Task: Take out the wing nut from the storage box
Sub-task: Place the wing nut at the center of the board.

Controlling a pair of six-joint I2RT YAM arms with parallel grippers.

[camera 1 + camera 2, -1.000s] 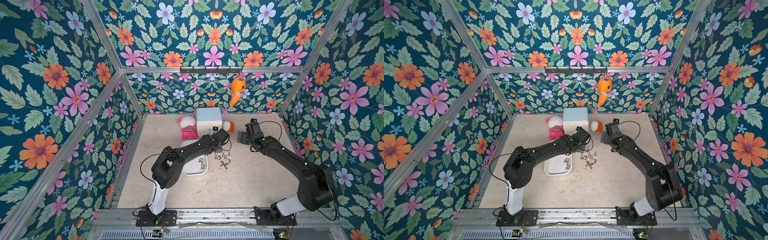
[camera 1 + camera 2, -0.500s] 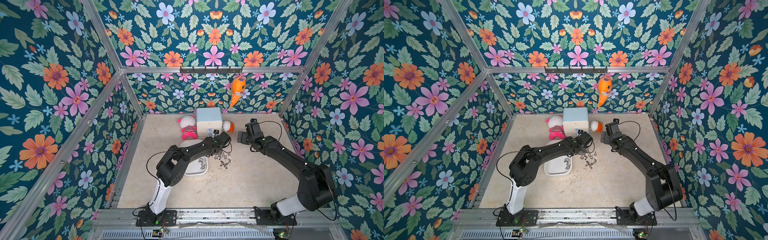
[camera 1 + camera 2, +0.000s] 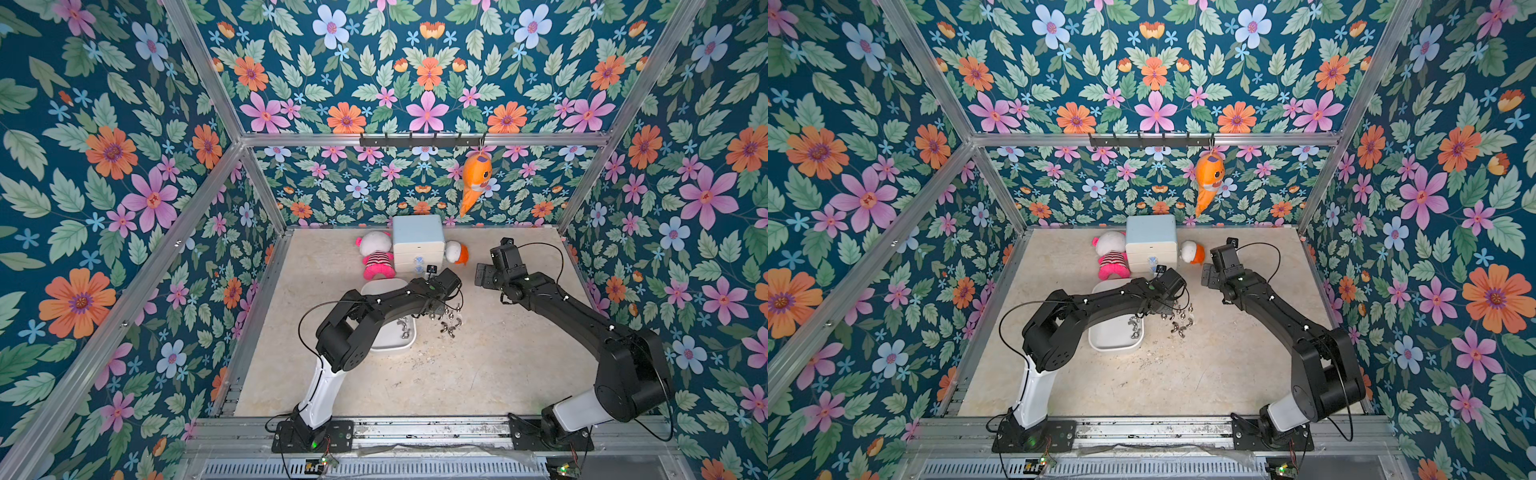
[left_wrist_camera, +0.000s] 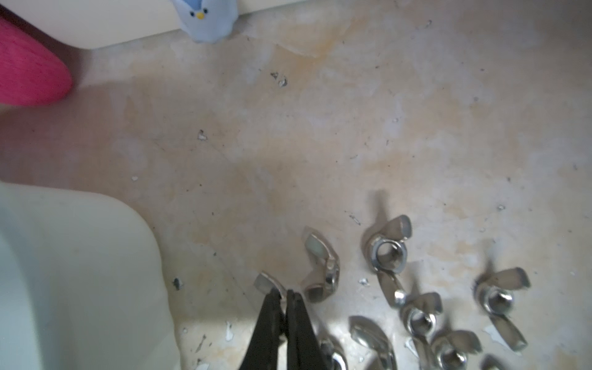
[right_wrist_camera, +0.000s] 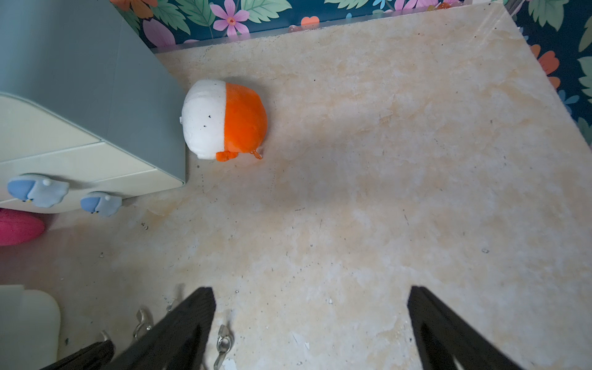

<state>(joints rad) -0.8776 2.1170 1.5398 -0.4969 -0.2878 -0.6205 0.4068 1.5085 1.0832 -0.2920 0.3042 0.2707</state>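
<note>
The left gripper [image 4: 285, 297] clamps a wing nut [image 4: 264, 283] over the bench [image 4: 320, 128], just beside the storage box [image 4: 80, 256]. The right gripper [image 5: 309, 315] stands with jaws wide apart.

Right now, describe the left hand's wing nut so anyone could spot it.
Find the white storage box; wing nuts lie scattered beside its rounded corner. The held wing nut is nearest the box, the only one pinched in the left hand.
</note>
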